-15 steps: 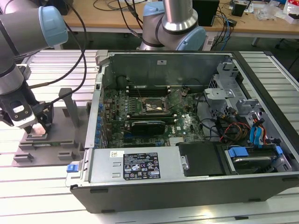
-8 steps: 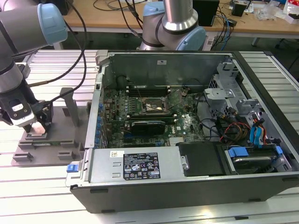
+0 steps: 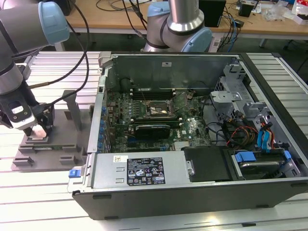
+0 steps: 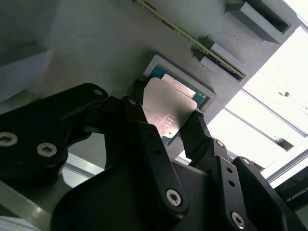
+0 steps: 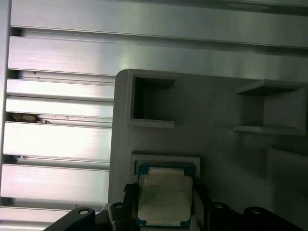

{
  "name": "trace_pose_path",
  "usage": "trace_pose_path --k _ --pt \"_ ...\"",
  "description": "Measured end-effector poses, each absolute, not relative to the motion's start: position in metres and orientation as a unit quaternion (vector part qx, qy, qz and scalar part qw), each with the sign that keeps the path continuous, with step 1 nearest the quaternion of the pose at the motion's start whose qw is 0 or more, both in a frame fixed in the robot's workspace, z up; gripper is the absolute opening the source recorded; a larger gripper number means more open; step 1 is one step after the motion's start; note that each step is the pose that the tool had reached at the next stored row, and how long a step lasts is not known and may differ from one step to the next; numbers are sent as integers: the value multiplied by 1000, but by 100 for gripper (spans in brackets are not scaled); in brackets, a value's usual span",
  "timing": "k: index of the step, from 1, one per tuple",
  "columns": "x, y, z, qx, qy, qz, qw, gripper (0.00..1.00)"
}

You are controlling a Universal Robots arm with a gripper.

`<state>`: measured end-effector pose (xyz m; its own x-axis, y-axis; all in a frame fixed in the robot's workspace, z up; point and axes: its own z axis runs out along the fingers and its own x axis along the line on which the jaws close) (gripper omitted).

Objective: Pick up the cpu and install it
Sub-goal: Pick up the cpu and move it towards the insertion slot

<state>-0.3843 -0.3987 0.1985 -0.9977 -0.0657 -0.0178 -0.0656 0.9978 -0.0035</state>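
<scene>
The cpu [image 4: 166,103], a flat square chip with a shiny silver top and a thin green rim, lies in a square recess of the grey holder block [image 4: 96,43]. In both wrist views my gripper [image 4: 165,119] straddles it, one black finger [image 4: 137,113] against each of two opposite edges. The cpu [image 5: 163,195] sits level in the recess between the fingers. In the exterior view my gripper [image 3: 37,132] is down on the holder block [image 3: 55,144] at the exterior view's left, outside the computer case. The dark cpu socket [image 3: 156,109] on the motherboard stands apart to the right.
The open computer case [image 3: 192,190] takes up the middle and right, with its metal side wall [image 3: 96,120] between the holder block and the motherboard. A long black card [image 3: 153,129] lies just in front of the socket. Upright grey posts [image 3: 72,108] rise from the block near my gripper.
</scene>
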Motion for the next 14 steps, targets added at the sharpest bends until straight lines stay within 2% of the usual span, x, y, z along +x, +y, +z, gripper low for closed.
trace_pose_path --k 14 --pt "-383 -392 200 -33 999 -1 7 54"
